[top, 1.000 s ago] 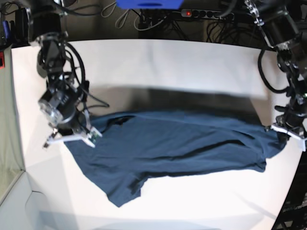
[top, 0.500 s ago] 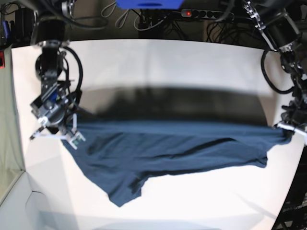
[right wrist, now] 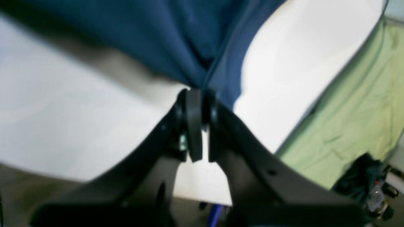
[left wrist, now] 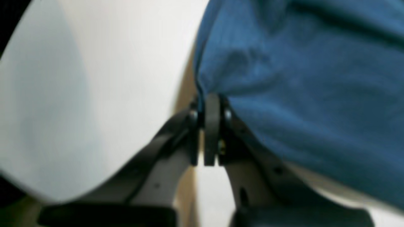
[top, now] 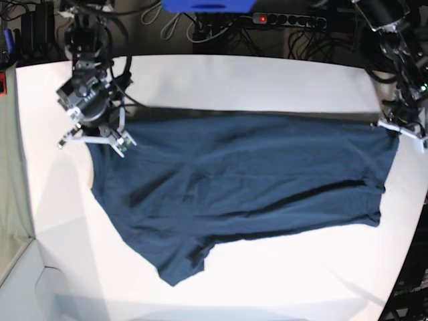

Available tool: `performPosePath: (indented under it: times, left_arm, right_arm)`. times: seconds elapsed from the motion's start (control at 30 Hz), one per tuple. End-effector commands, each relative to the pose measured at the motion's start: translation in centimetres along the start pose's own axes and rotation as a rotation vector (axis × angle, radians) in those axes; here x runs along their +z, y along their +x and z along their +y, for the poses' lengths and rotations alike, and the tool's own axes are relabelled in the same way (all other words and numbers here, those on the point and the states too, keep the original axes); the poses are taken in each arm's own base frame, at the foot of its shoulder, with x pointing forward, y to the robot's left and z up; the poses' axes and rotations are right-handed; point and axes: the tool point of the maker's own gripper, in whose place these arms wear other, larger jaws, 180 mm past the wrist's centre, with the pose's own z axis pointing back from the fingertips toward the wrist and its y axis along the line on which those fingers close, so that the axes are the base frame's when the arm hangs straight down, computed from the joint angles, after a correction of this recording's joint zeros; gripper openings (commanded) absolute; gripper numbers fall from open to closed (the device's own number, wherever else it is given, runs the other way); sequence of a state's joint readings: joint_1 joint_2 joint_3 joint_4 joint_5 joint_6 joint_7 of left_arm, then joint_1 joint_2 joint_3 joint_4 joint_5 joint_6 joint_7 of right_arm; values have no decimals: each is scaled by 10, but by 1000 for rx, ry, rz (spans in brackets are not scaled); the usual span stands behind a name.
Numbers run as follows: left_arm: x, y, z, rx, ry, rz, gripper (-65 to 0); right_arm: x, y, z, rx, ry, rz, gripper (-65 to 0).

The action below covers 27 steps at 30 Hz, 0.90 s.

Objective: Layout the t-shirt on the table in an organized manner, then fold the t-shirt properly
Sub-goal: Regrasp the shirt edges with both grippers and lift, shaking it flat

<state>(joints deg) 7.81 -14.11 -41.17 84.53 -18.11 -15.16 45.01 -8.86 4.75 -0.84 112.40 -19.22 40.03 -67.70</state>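
Observation:
The dark navy t-shirt [top: 241,180] lies spread across the white table [top: 267,80], its far edge pulled into a straight line between my two grippers. At the left of the base view, my right gripper [top: 93,139] is shut on that edge's corner; the right wrist view shows the cloth [right wrist: 189,37] pinched at the fingertips of the right gripper [right wrist: 197,91]. On the base view's right, my left gripper [top: 394,127] is shut on the other corner. In the left wrist view, fabric [left wrist: 300,78] runs up from the shut left gripper [left wrist: 210,101]. One sleeve [top: 177,264] points toward the near edge.
A power strip [top: 287,19], cables and a blue object [top: 207,5] sit behind the table's far edge. Green cloth [right wrist: 363,94] hangs past the table's left side [top: 10,167]. The left gripper is close to the table's curved right edge [top: 418,221].
Both grippers have moved toward the back of the table, dragging the shirt's edge with them. The shirt now lies wider and flatter, with its far edge straight.

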Motion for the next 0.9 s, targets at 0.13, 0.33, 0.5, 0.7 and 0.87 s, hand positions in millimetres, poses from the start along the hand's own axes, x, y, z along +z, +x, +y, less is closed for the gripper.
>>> performPosePath:
  times: [0.13, 0.33, 0.5, 0.7, 0.87]
  left_arm:
    - [7, -7, 14, -19, 26, 4, -650]
    - [10, -14, 21, -30, 41, 22, -650]
    - [14, -10, 35, -4, 75, 4, -650]
    - [15, -9, 38, -4, 80, 2, -650]
    - [17, -14, 40, -3, 82, 11, -650]
  right_arm:
    - [3, -14, 17, -11, 30, 9, -650]
    - [0, -34, 25, -49, 50, -6, -650]
    - [0, -45, 22, -67, 44, 4, -650]
    - [-1, -57, 14, -99, 24, 34, -650]
    - [-1, -60, 12, -108, 20, 43, -650]
